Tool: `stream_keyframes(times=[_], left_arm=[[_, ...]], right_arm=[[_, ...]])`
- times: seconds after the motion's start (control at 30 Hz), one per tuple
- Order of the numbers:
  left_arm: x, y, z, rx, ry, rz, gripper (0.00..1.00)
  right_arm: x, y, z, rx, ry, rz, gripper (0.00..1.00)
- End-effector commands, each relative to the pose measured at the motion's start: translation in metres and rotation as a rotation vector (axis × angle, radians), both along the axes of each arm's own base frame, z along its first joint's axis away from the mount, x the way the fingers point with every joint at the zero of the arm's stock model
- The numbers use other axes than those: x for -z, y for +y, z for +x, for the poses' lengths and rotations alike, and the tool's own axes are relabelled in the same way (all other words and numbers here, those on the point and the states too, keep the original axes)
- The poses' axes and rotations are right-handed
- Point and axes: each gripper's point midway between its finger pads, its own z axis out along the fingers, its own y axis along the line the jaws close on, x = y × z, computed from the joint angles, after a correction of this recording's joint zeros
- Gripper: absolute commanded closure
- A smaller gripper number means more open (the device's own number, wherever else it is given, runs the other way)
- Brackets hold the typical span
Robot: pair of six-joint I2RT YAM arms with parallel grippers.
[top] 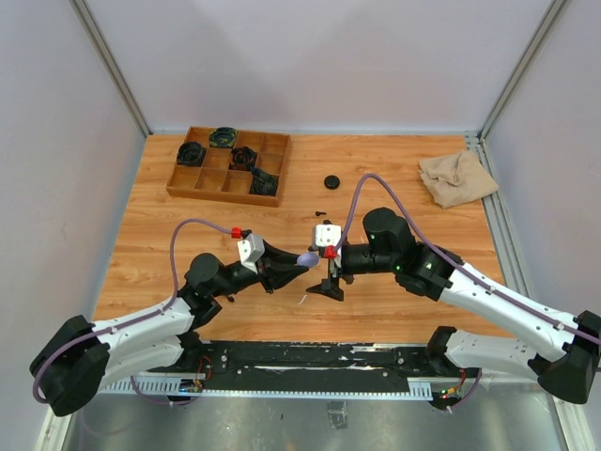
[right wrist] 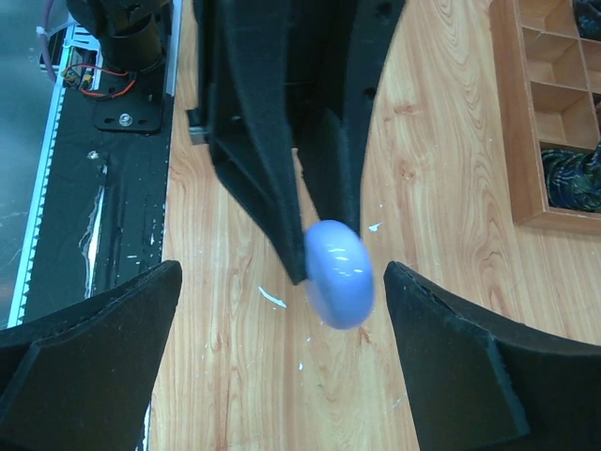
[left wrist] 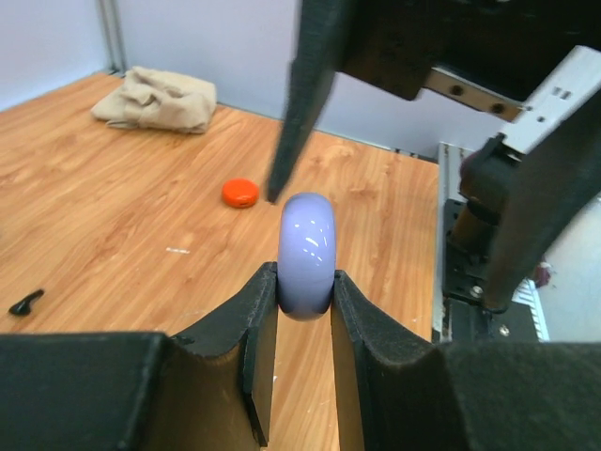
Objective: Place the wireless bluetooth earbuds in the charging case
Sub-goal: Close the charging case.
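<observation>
Lavender-coloured, the case (left wrist: 306, 246) sits pinched in the left tool (left wrist: 305, 287); the right tool (right wrist: 282, 301), spread wide, hovers close, one finger beside it.

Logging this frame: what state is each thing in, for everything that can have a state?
left gripper: shut on the lavender case
lavender case: looks closed, held on edge in the air
right gripper: open, jaws standing on either side of the lavender case, not touching it
orange case: lying flat, looks closed
cloth: crumpled
</observation>
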Motion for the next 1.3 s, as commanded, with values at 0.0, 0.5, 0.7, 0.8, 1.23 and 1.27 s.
stream_keyframes(times=[0.0, 0.5, 0.7, 0.8, 1.23, 1.27], left_arm=[[-0.011, 0.000, 0.019, -0.087, 0.001, -0.018, 1.00], [-0.002, -0.005, 0.002, 0.020, -0.045, 0.062, 1.00], [-0.001, -0.008, -0.010, 0.097, -0.067, 0.088, 1.00], [-0.003, -0.010, -0.015, 0.132, -0.073, 0.088, 1.00], [-0.001, -0.015, -0.022, 0.189, -0.067, 0.090, 1.00], [-0.001, -0.015, -0.022, 0.190, -0.065, 0.090, 1.00]], right_arm=[[-0.011, -0.002, -0.011, -0.050, -0.011, 0.010, 0.10], [0.011, -0.027, 0.009, 0.084, -0.051, -0.117, 0.19], [0.017, -0.024, 0.010, 0.072, -0.035, -0.130, 0.29], [0.020, -0.021, 0.011, 0.065, -0.021, -0.141, 0.33], [0.025, -0.011, 0.007, 0.028, 0.053, -0.137, 0.49], [0.026, -0.011, 0.007, 0.023, 0.059, -0.136, 0.51]])
